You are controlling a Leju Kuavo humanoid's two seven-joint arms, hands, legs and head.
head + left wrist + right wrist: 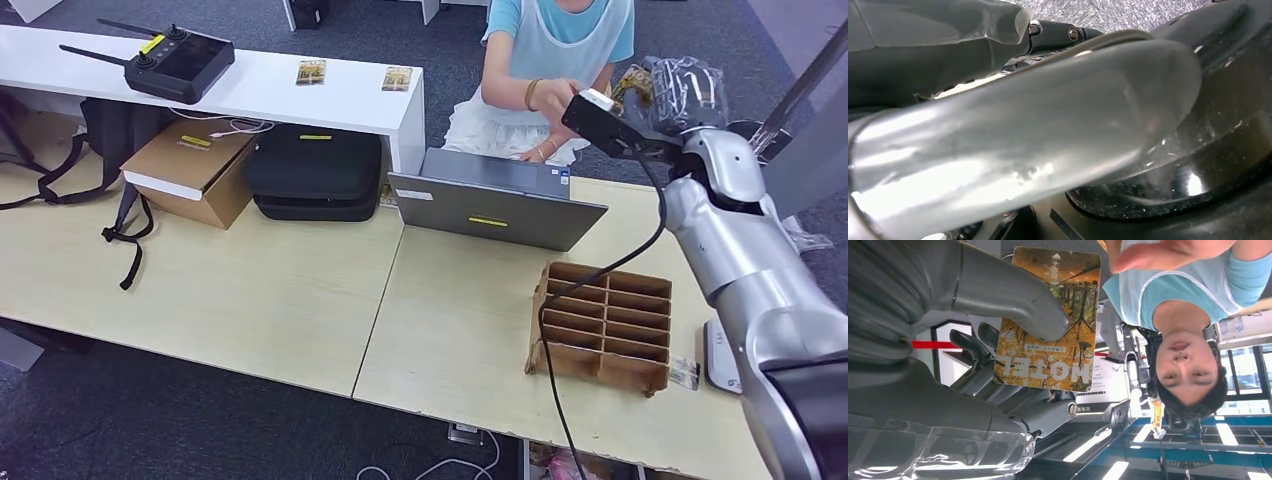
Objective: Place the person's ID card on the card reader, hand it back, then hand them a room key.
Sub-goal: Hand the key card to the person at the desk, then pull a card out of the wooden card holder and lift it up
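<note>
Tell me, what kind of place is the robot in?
Probably an office set up like a hotel front desk. The right hand holds a key card marked HOTEL toward a person, with a laptop on the wooden table.

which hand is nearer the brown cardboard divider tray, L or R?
Right. The right hand is raised beyond the brown cardboard divider tray, holding the yellow hotel key card toward the person. The left hand hangs low, away from the desk.
</note>
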